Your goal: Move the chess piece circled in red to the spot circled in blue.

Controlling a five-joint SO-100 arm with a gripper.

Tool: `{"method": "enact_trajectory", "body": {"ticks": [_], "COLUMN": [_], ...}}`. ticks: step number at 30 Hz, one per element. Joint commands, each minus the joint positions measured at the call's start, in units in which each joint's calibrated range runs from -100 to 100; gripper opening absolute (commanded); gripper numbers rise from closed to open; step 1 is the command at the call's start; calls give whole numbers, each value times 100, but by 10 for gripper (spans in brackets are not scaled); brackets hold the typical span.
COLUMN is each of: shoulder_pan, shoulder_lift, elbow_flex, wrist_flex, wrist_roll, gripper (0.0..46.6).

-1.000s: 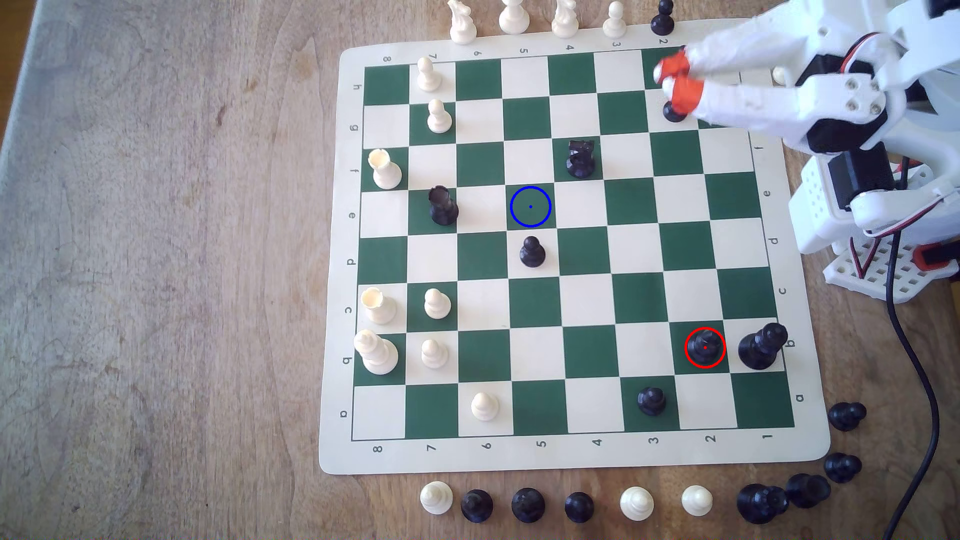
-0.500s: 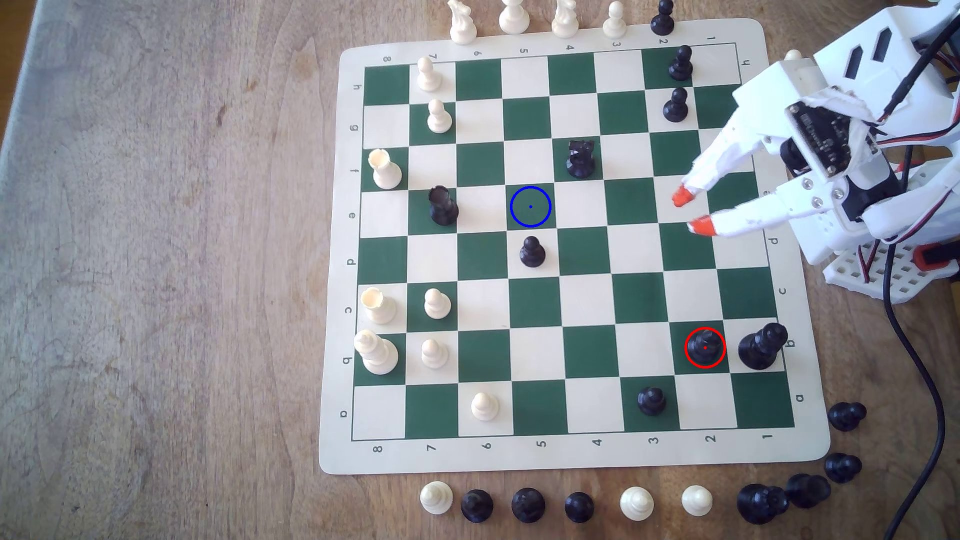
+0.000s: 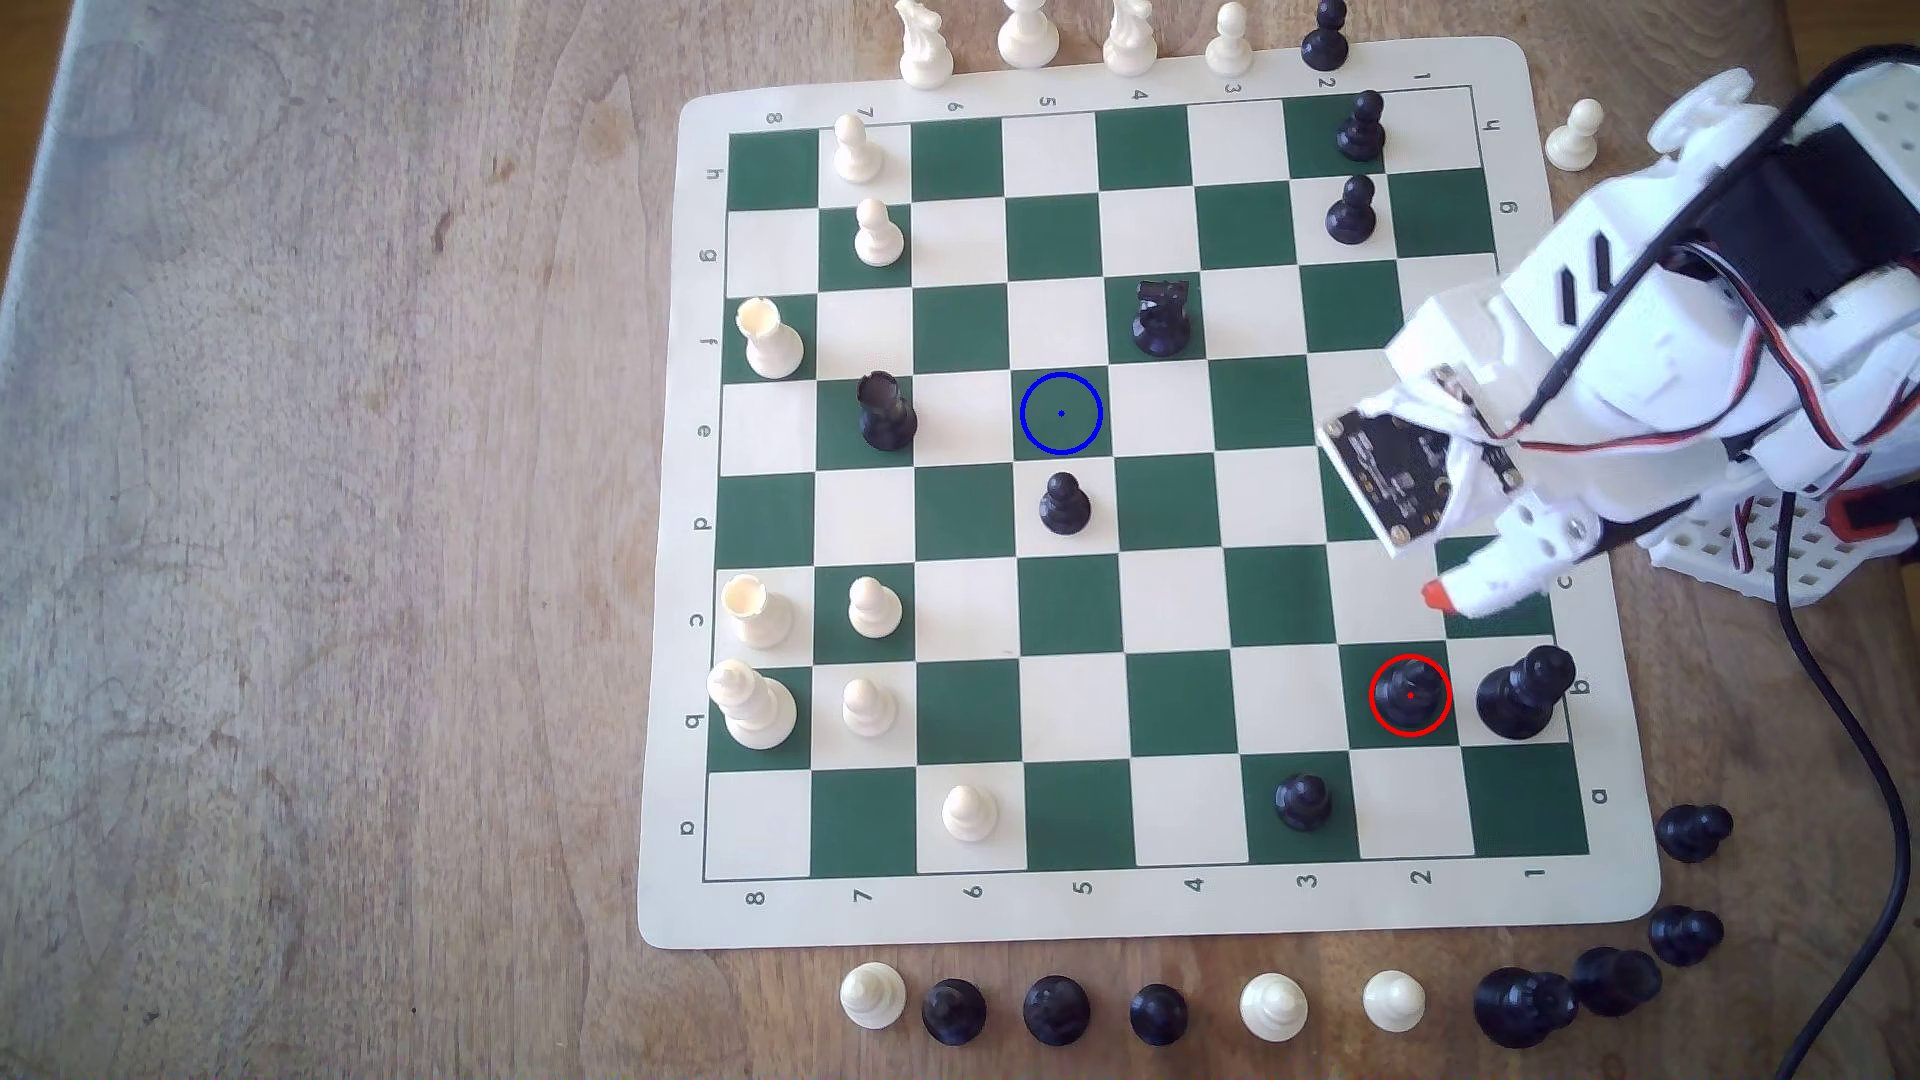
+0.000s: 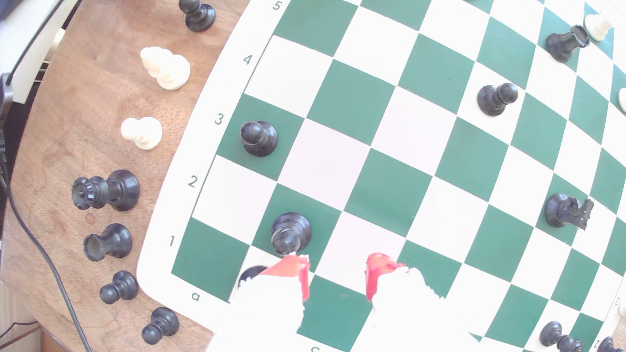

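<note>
The glossy black bishop-like chess piece [image 3: 1410, 694] stands upright on its red-ringed green square. The orange-tipped fingers [image 4: 294, 270] are apart, empty, just beside it.

A hobby or home robotics set-up on a wooden table [image 3: 312, 519] with visible grain and knots. A roll-up vinyl chessboard [image 3: 1143, 914] in green and cream lies on it, with captured plastic pieces [image 3: 1056, 1009] lined up off the mat, and a small white 3D-printed arm [image 3: 1621, 312] with exposed red and black servo wiring stands at the exterior view's right. Its perforated white base plate [image 3: 1766, 550] and a loose black cable [image 3: 1860, 748] rest directly on the wood.
</note>
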Motion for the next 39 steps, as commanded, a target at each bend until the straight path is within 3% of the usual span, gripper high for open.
{"method": "enact_trajectory", "body": {"ticks": [1,7,16,25,39], "shoulder_pan": [-371,-473,-488,-520,-520], "shoulder_lift": [-180,-197,270,746,1518], "elbow_flex": [345,853,1306,1351,1369], "wrist_flex": [-201,-398,-946,-1184,-1700], "wrist_roll": [-181,-244,-239,-259,-269], "gripper": [135,158,119,138,122]}}
